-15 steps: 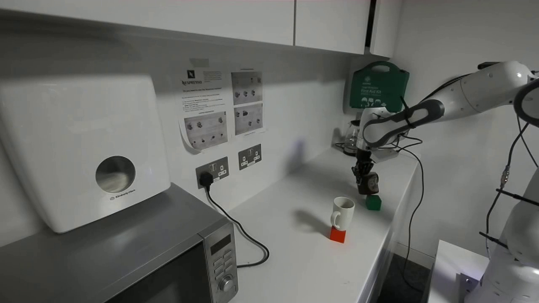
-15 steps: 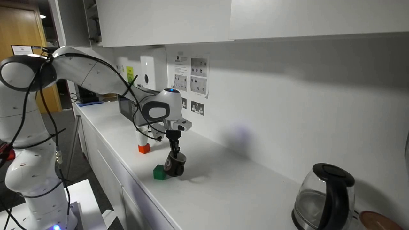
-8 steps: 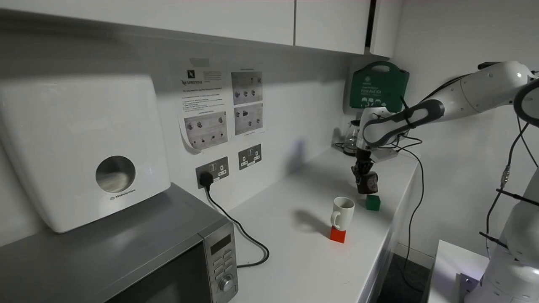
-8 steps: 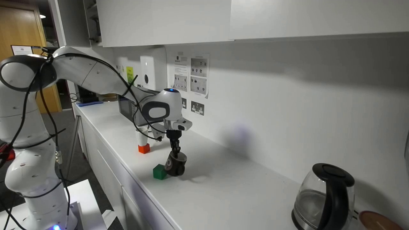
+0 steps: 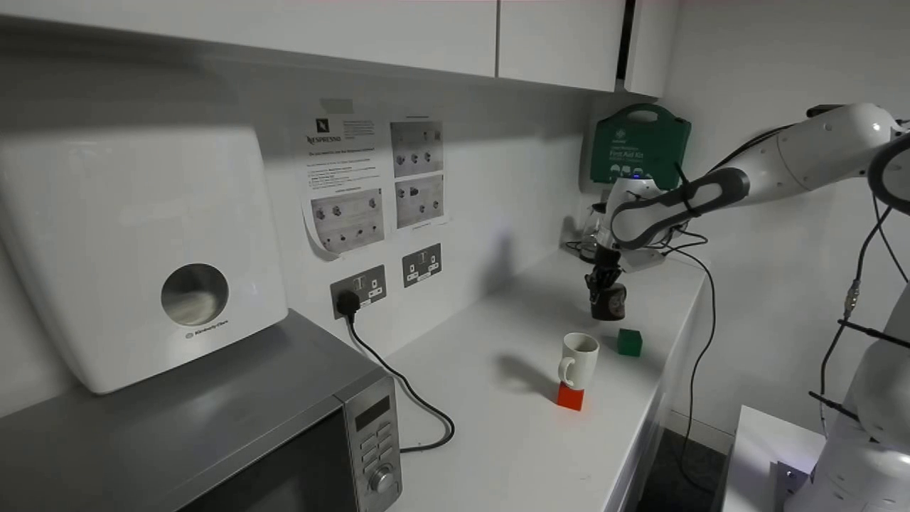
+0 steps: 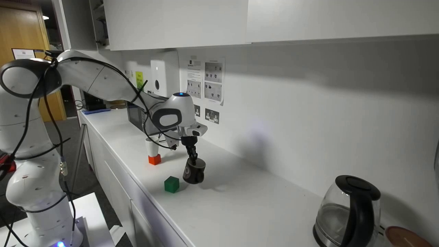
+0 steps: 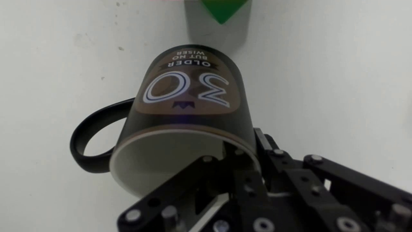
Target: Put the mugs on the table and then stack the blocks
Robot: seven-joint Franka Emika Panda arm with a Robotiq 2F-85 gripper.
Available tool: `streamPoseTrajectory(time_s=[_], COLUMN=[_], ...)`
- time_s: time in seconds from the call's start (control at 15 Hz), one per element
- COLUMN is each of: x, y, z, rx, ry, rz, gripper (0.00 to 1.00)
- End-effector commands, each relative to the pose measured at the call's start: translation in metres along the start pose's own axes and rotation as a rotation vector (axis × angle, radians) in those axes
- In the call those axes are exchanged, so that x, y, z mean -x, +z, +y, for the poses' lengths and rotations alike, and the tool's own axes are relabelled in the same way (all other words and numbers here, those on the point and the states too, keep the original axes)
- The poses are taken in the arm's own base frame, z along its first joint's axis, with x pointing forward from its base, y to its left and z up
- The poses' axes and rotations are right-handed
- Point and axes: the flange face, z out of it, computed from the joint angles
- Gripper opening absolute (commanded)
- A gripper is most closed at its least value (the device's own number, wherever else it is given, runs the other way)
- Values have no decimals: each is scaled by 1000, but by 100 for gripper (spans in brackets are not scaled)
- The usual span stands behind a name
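Observation:
My gripper [image 5: 603, 279] is shut on the rim wall of the dark mug [image 5: 611, 304], one finger inside and one outside, as the wrist view shows at the fingertips [image 7: 249, 151]. The mug [image 6: 194, 172] hangs slightly tilted, seemingly just above the white table [image 6: 247, 212]. Its printed side and handle show in the wrist view [image 7: 190, 87]. The green block [image 5: 629, 343] sits on the table beside the mug, apart from it; only its corner shows in the wrist view [image 7: 222, 11]. The white mug [image 5: 581, 363] stands upright on the red block [image 5: 569, 397] in both exterior views.
A glass kettle [image 6: 337, 212] stands at the far end of the table, with a brown round thing [image 6: 406, 237] beside it. A microwave [image 5: 284, 398] and its black cable [image 5: 419, 402] are at the other end. Wall cabinets [image 6: 178, 24] hang above.
My gripper and the dark mug have moved away from the green block toward the wall and slightly up; the mug hangs more upright. The green block has shifted very slightly. The white mug has not moved.

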Motion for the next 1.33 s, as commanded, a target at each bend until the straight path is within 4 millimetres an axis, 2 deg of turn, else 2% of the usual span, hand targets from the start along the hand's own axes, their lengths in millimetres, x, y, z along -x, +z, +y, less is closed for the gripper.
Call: streamPoseTrajectory(time_s=[0.0, 0.33, 0.73, 0.93, 1.27], x=[-10, -16, -26, -30, -33], y=[-18, -22, -21, -14, 9], z=[-19, -49, -67, -72, -74], rx=[-37, -43, -40, -43, -27], ry=[-52, -104, -124, -125, -126], rz=[104, 181, 313, 335, 287], gripper=[3, 3, 3, 3, 3])
